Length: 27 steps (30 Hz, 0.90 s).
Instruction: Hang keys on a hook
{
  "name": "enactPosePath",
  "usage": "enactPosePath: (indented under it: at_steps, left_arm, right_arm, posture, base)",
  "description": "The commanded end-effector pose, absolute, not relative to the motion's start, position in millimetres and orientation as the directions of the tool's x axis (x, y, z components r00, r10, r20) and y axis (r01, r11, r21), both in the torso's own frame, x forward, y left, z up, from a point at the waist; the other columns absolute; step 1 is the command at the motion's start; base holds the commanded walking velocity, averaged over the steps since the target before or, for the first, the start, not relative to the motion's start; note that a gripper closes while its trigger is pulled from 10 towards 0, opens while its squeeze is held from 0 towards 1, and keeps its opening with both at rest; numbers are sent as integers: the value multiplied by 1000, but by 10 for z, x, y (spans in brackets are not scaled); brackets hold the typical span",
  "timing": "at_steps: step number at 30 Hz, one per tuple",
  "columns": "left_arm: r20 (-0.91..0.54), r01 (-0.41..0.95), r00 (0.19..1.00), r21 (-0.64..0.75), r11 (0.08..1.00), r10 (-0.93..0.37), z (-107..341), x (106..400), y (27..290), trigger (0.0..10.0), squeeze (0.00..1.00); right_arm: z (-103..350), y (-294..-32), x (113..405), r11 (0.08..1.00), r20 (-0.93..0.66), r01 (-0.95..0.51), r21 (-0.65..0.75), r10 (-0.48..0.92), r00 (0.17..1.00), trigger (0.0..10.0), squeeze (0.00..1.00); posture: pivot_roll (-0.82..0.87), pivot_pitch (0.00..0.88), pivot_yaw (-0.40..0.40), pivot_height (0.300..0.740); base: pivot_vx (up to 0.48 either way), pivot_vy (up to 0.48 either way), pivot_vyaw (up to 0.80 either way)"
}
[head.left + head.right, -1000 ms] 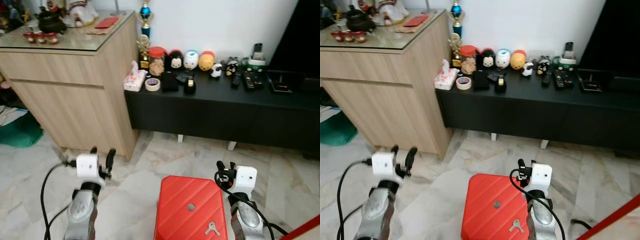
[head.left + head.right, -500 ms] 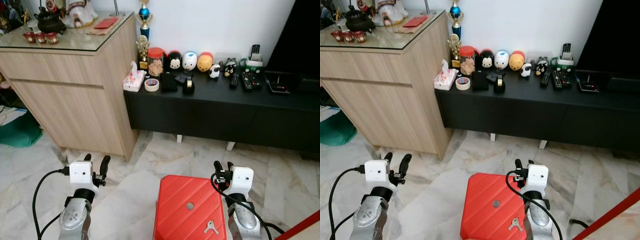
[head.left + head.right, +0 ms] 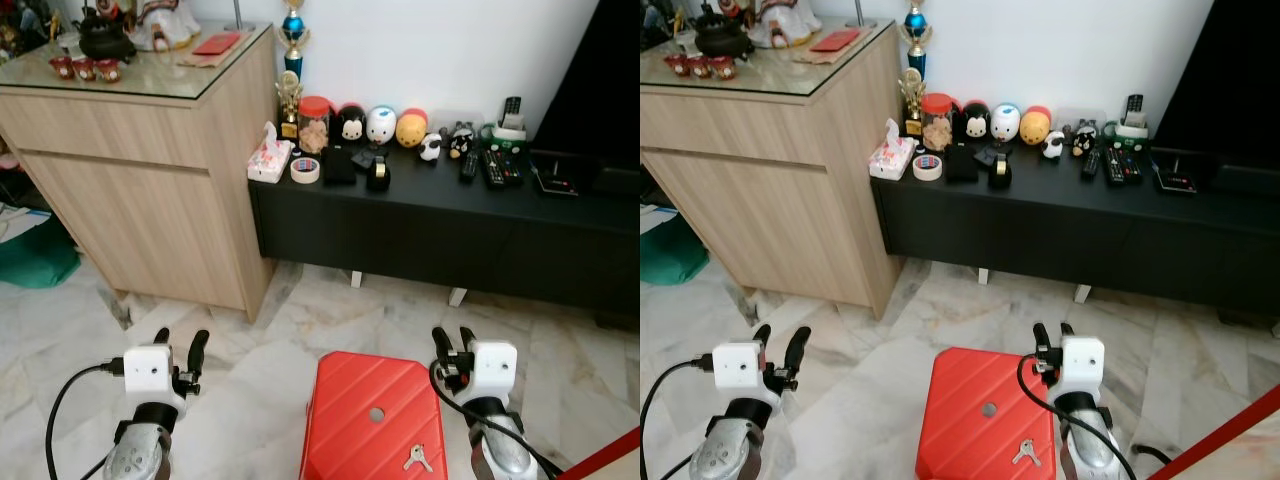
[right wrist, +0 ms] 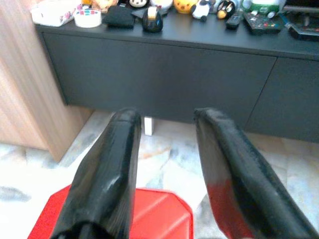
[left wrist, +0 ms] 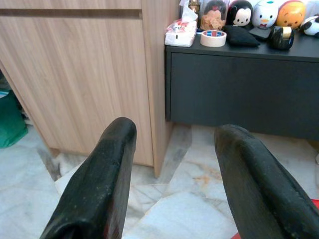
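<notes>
Left eye view: keys [image 3: 417,459] lie on the red stool [image 3: 365,400], just beside our right gripper [image 3: 452,342]; we should shift left and back toward us before dropping onto them. Right wrist view: fingers [image 4: 107,174] spread, empty. Left wrist view: left gripper [image 5: 172,169] spread too, idle. No hook spotted yet.

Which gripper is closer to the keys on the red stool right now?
The right. The right gripper hangs just beyond the keys, at the red stool's right edge; the left gripper is off past its far side, over the floor.
</notes>
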<state>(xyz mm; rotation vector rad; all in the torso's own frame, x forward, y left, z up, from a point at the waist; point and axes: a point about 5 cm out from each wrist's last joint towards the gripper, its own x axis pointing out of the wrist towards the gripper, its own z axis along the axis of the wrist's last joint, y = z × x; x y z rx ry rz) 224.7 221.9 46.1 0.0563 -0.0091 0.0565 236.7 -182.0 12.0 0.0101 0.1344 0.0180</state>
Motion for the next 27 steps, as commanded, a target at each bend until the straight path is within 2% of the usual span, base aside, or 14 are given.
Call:
enactPosePath:
  at_steps: [1, 15, 27]
  left_arm:
    - [15, -49, 999, 47, 998, 48, 489, 2238, 2192, 10000, 0]
    - [-12, -6, 1000, 43, 999, 7, 482, 2319, 2147, 10000, 0]
    - [-31, -3, 1000, 22, 1000, 3, 441, 2277, 2079, 10000, 0]
  right_arm:
    - [154, -1836, 2358, 1000, -125, -11, 5, 12, 992, 10000, 0]
    - [109, -1872, 2371, 1000, -168, 5, -2, -6, 986, 10000, 0]
    - [121, -1910, 2393, 1000, -186, 4, 5, -3, 982, 10000, 0]
  posture:
    - [69, 0, -38, 740]
    - [36, 0, -16, 740]
    - [64, 0, -62, 740]
  base:
    - [0, 0, 0]
    - [0, 0, 0]
    - [0, 0, 0]
